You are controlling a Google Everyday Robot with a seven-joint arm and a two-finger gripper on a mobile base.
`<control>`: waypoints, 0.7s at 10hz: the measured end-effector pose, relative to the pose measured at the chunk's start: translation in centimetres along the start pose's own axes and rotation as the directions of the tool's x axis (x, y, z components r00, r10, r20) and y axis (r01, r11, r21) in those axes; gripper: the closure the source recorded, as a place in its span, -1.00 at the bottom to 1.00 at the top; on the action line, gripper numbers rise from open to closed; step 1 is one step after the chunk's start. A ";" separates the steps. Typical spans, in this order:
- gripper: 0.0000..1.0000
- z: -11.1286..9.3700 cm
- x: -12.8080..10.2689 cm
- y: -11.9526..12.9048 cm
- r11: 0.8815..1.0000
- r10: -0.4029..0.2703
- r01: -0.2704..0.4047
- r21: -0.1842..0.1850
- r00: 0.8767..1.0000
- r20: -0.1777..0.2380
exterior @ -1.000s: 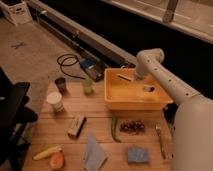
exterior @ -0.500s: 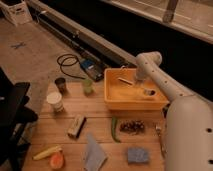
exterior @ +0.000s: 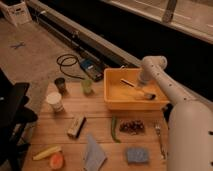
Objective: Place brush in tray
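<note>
The yellow tray stands at the back right of the wooden table. The brush lies slanted inside it, its pale handle pointing to the back left and its far end reaching toward the tray's right side. My gripper hangs down inside the tray at the middle of the brush, at the tip of the white arm that arches over the tray's back right corner. Where the brush meets the gripper, the arm's wrist hides it.
A green cup, a dark cup and a white cup stand left of the tray. In front lie a green bean pod, a bunch of dark grapes, a fork, a blue sponge and a grey cloth.
The gripper has sunk a little lower into the tray, and the brush's handle has dropped with it. The arm's big white body is still in view at the right.
</note>
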 end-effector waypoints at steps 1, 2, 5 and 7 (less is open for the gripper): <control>-0.32 -0.1 -0.4 0.1 1.000 -0.005 0.005 0.001 1.000 0.017; -0.50 -0.3 -0.3 0.1 1.000 -0.005 0.005 0.000 0.999 0.032; -0.60 -0.4 -0.7 0.3 1.000 -0.008 0.008 -0.006 0.997 0.081; -0.60 -0.4 -0.7 0.3 1.000 -0.007 0.007 -0.006 0.997 0.083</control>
